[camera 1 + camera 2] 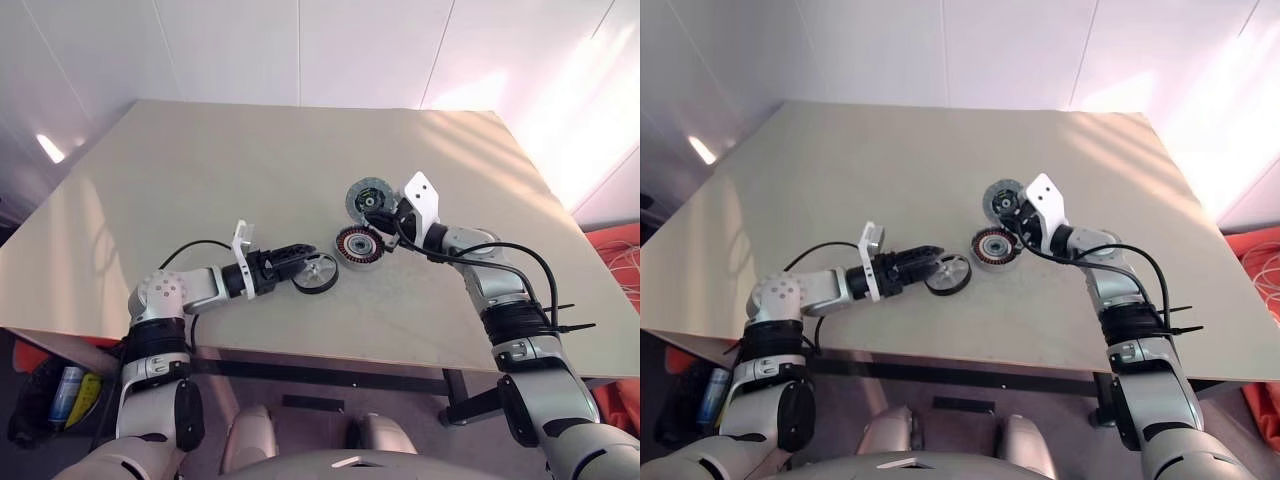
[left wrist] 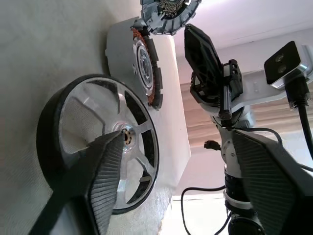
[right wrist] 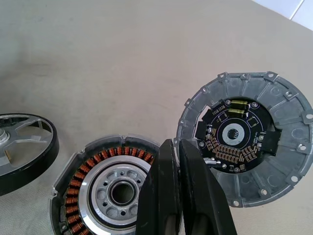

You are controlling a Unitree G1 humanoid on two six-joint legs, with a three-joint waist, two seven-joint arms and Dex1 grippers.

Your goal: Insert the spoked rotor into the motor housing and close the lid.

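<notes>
The spoked rotor (image 1: 316,273), black-rimmed with a silver spoked face, lies flat on the table. My left gripper (image 2: 178,139) is open beside it. One finger (image 2: 100,181) reaches across the rotor's face near the hub, the other finger (image 2: 266,186) stands well clear. The motor housing (image 1: 358,245), with its ring of copper windings facing up, sits just right of the rotor. The lid (image 3: 247,152) is behind the housing, circuit face up. My right gripper (image 3: 174,147) is shut on the thin edge of the lid, holding it.
The beige table (image 1: 200,180) has broad bare room to the left and behind the parts. Its front edge (image 1: 330,360) runs close under both arms. A black cable (image 1: 520,250) loops over my right forearm.
</notes>
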